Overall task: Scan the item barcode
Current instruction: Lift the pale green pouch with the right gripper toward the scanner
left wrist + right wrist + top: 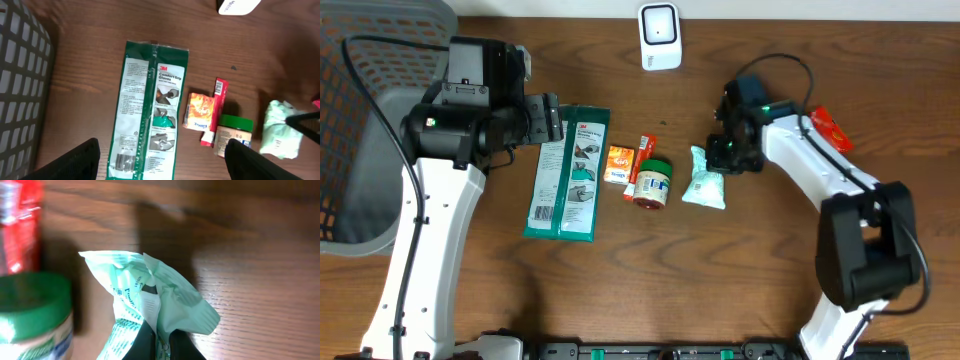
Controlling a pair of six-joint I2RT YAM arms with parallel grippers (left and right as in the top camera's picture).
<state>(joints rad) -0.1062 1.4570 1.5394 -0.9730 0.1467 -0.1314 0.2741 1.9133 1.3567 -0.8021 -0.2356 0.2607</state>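
A pale green tissue pack (704, 183) lies on the wooden table right of a green-lidded jar (653, 183). My right gripper (724, 160) is shut on the pack's crinkled end; in the right wrist view the two dark fingers (145, 345) pinch the pack (150, 292) between them. The white scanner (659, 36) stands at the table's far edge. My left gripper (552, 117) hangs open above the top of a long green gloves packet (568, 170), whose barcode (127, 160) shows between the wide-apart fingers (75, 160).
A small orange packet (618, 163) and a red stick packet (644, 158) lie between the gloves packet and the jar. A red item (831, 127) lies behind the right arm. A grey mesh basket (360, 130) fills the left edge.
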